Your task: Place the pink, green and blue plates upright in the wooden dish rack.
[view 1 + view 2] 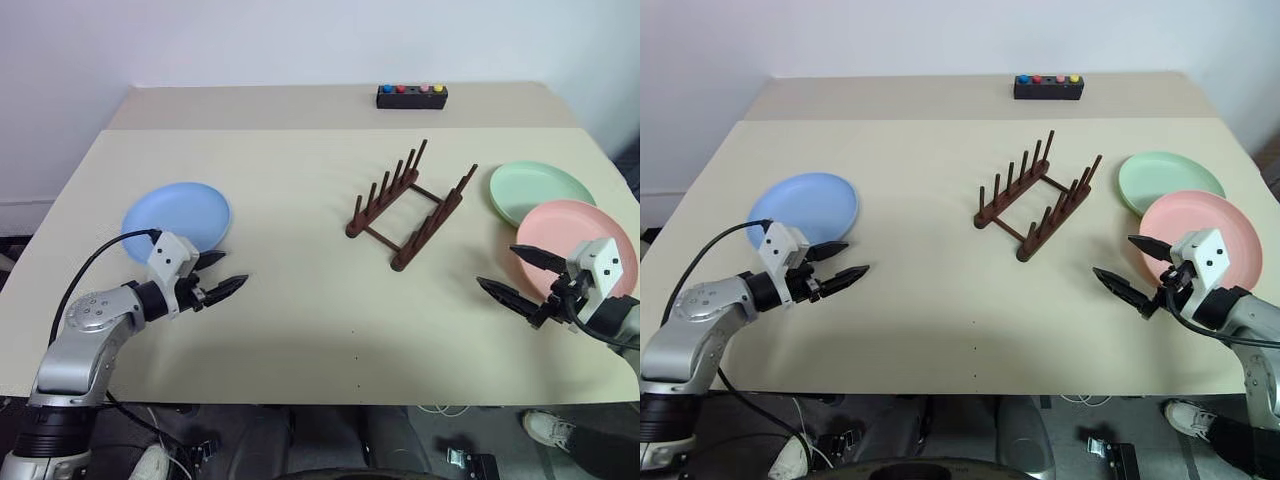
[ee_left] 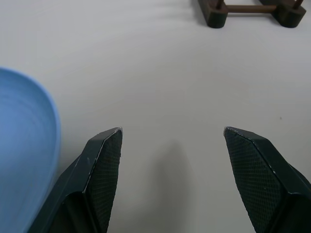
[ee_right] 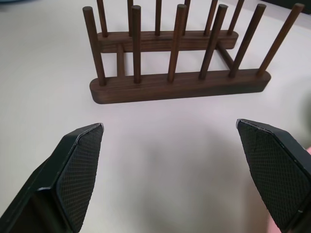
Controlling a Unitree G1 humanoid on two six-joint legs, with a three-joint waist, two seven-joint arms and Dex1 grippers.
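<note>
The light blue plate (image 1: 177,215) lies flat on the table at the left. Just right of its near rim my left gripper (image 1: 233,268) hovers open and empty, with the plate's edge (image 2: 24,145) beside its fingers. The dark wooden dish rack (image 1: 384,205) stands empty at the table's middle, its pegs upright. At the right, the pink plate (image 1: 580,240) lies flat and overlaps the near rim of the mint green plate (image 1: 540,187). My right gripper (image 1: 496,265) is open and empty at the pink plate's left edge, pointing toward the rack (image 3: 180,85).
A small black box with coloured buttons (image 1: 411,95) sits at the table's far edge. The beige table (image 1: 300,330) has bare surface between the two grippers and in front of the rack. A white wall stands behind the table.
</note>
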